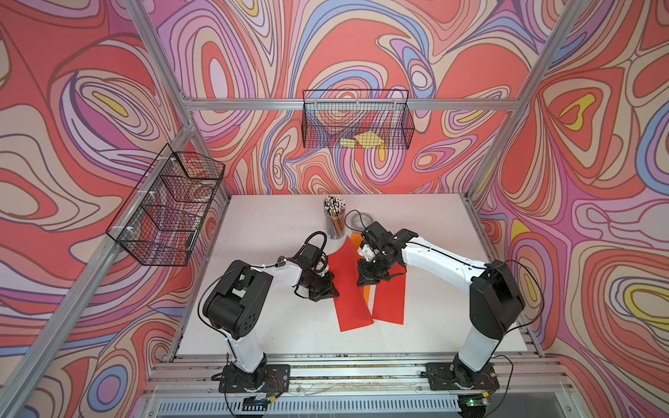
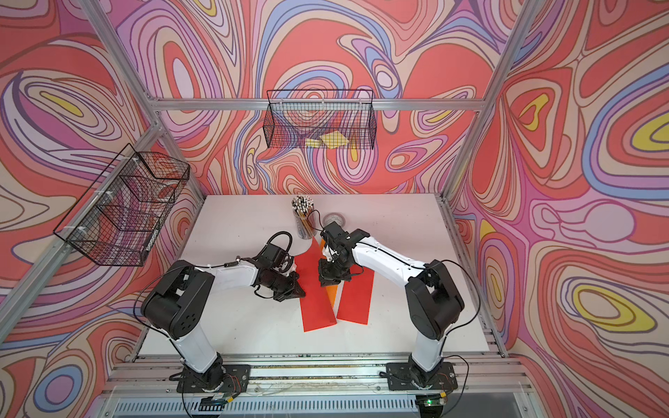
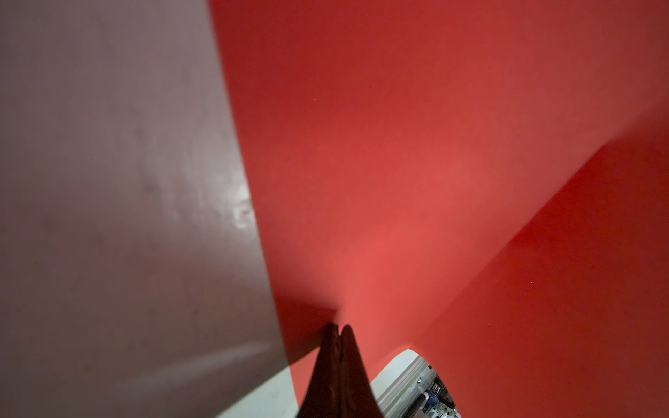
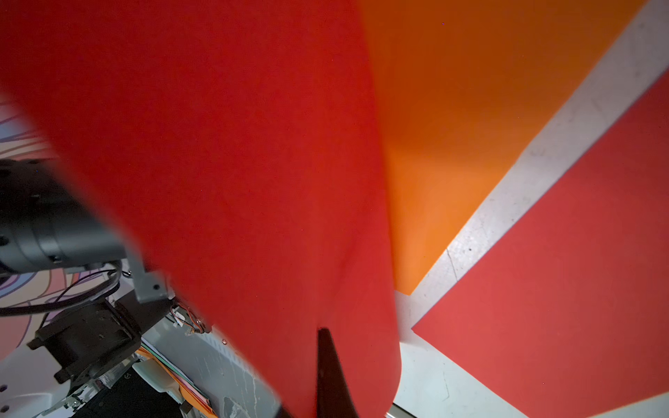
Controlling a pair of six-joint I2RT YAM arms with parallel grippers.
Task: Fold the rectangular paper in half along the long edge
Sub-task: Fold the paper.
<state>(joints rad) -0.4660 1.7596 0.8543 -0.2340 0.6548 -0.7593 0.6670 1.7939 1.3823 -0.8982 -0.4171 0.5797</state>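
Two end effectors are working the red paper point(image 1: 349, 293) mid-fold, as I'm reading it. Left end effector point(image 3: 338, 330) is sitting with tips pressed together, clamping one long edge. The paper is fanning out ahead of those tips and bowing up off the bench point(image 1: 275, 224). Right end effector point(image 1: 365, 281) is gripping the opposite long edge. One finger point(image 4: 327, 365) is showing on the facing side and its partner is hiding behind the sheet, so I'm judging that clamp partly from how the paper is hanging off it. The sheet is arching between the two end effectors.

Next move, I'm guessing: one held edge is needing to travel over onto the other with corners lining up, then it's getting laid flat and creased along its length. Thin sheet, so it's probably skewing if the two sides aren't moving together.

Hard to read:
- Orange sheet point(image 4: 452, 144) is lying under and just beyond the right end effector, mostly covered.
- Second red sheet point(image 4: 579, 271) is lying flat beside it with a strip of bench between them. Same colour, easy to confuse.
- No crease is showing anywhere.
- Exact pinch points are hiding under the end-effector bodies in both top views.
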